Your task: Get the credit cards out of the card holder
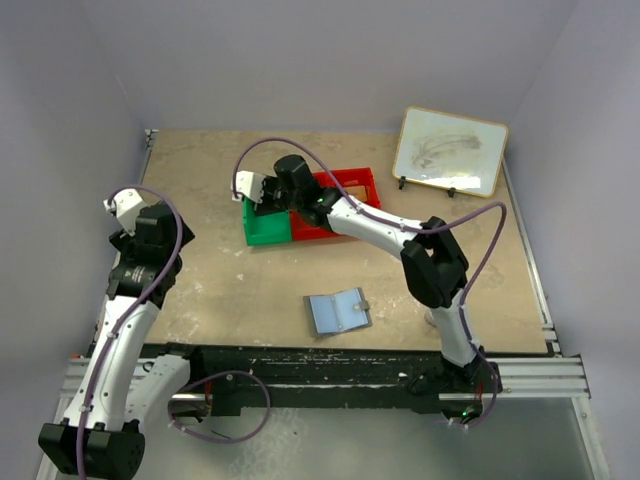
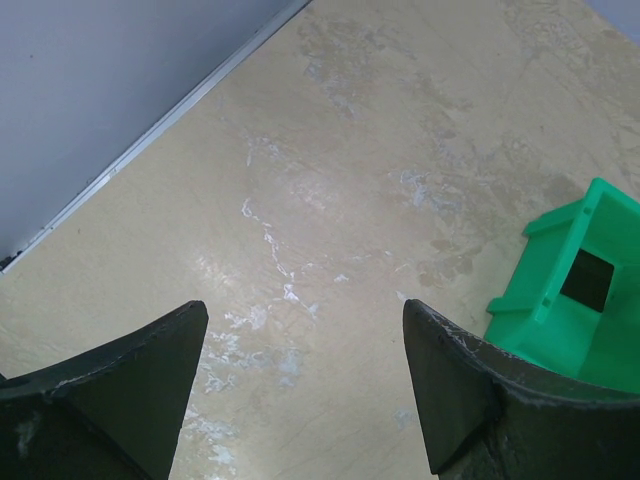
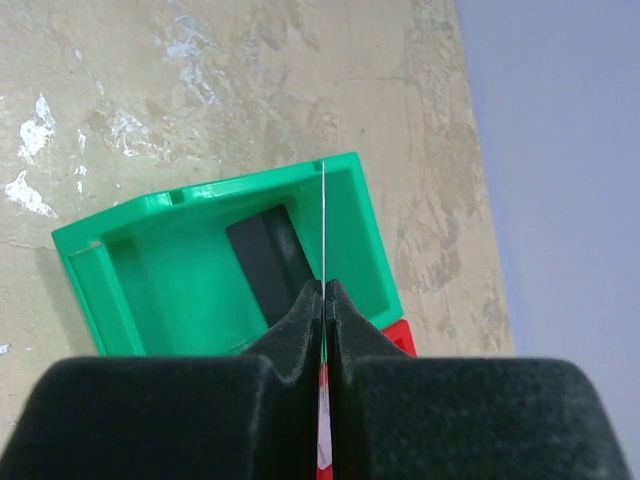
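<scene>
The card holder (image 1: 337, 312) lies open and flat on the table in front of the arm bases, silver-grey. My right gripper (image 3: 324, 285) is shut on a thin credit card (image 3: 323, 220), seen edge-on as a pale line, and holds it over the green bin (image 3: 200, 195). A dark card (image 3: 265, 255) lies inside that bin. In the top view the right gripper (image 1: 262, 190) reaches over the green bin (image 1: 265, 232). My left gripper (image 2: 305, 310) stands open over bare table at the left, nothing between its fingers.
A red bin (image 1: 350, 182) sits against the green one on its right. A framed whiteboard (image 1: 450, 150) leans at the back right. The green bin's corner (image 2: 575, 300) shows at the right of the left wrist view. Walls close in the table's left and back.
</scene>
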